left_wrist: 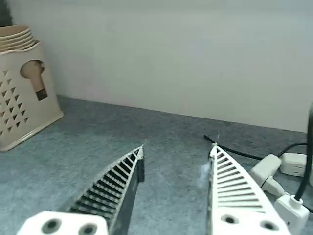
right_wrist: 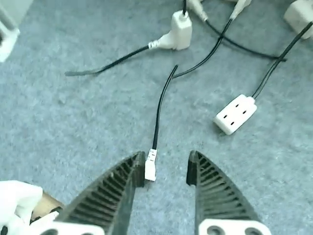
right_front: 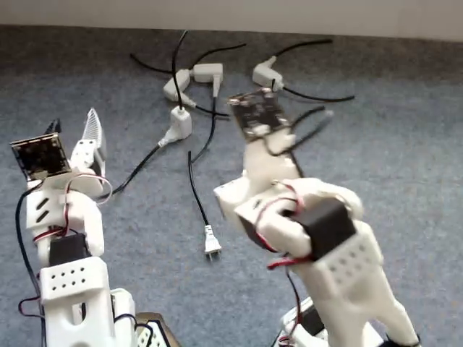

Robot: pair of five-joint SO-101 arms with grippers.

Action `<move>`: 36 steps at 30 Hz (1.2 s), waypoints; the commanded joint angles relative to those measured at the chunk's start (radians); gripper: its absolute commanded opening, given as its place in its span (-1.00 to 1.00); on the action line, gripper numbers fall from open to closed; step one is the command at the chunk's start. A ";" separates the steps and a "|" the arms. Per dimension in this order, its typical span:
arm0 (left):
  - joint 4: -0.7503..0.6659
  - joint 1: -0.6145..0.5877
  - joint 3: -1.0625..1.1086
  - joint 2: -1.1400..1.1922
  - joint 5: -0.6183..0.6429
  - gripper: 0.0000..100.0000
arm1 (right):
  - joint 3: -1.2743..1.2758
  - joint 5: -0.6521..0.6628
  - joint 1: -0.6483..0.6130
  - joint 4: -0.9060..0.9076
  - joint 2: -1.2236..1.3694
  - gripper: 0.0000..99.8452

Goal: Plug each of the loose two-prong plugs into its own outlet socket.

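Note:
A loose two-prong plug (right_front: 211,248) on a short black cable lies on the grey carpet between the arms. In the right wrist view this plug (right_wrist: 150,166) shows just beside one fingertip of my right gripper (right_wrist: 165,164), which is open and holds nothing. A free white outlet socket (right_wrist: 234,113) lies farther off. Another socket (right_wrist: 178,29) has a plug in it, and the same socket (right_front: 178,124) lies mid-carpet. My left gripper (right_front: 90,137) is raised at the left, and the left gripper (left_wrist: 177,149) is open and empty.
More white sockets (right_front: 206,71) (right_front: 266,72) and black cables lie at the back of the carpet. A beige basket (left_wrist: 24,88) stands by the wall. The right arm's wrist board (right_front: 257,116) covers part of the carpet.

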 commanded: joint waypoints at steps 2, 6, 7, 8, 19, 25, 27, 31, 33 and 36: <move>0.046 -0.068 -0.008 -0.005 0.120 -0.59 | -0.028 -0.014 -0.035 0.005 0.179 -0.71; 0.110 -0.073 -0.008 -0.005 0.172 -0.59 | -0.028 -0.015 -0.036 -0.018 0.335 -0.71; 0.121 -0.073 -0.008 -0.005 0.180 -0.59 | -0.028 -0.015 -0.035 -0.022 0.372 -0.71; 0.133 -0.073 -0.008 -0.005 0.189 -0.59 | -0.028 -0.017 -0.035 -0.024 0.409 -0.71; 0.071 -0.073 0.099 -0.004 0.213 -0.59 | -0.008 -0.118 -0.088 -0.202 0.618 -0.71; -0.005 -0.056 0.171 -0.005 0.212 -0.59 | 0.105 -0.127 -0.071 -0.311 0.625 -0.71; -0.005 -0.054 0.179 -0.005 0.212 -0.59 | 0.159 -0.129 -0.058 -0.346 0.624 -0.71; -0.005 -0.054 0.177 -0.005 0.212 -0.59 | 0.200 -0.129 -0.050 -0.351 0.621 -0.71; -0.005 -0.054 0.177 -0.005 0.212 -0.59 | 0.202 -0.129 -0.050 -0.349 0.619 -0.71; -0.005 -0.054 0.179 -0.005 0.212 -0.59 | 0.202 -0.129 -0.064 -0.354 0.622 -0.71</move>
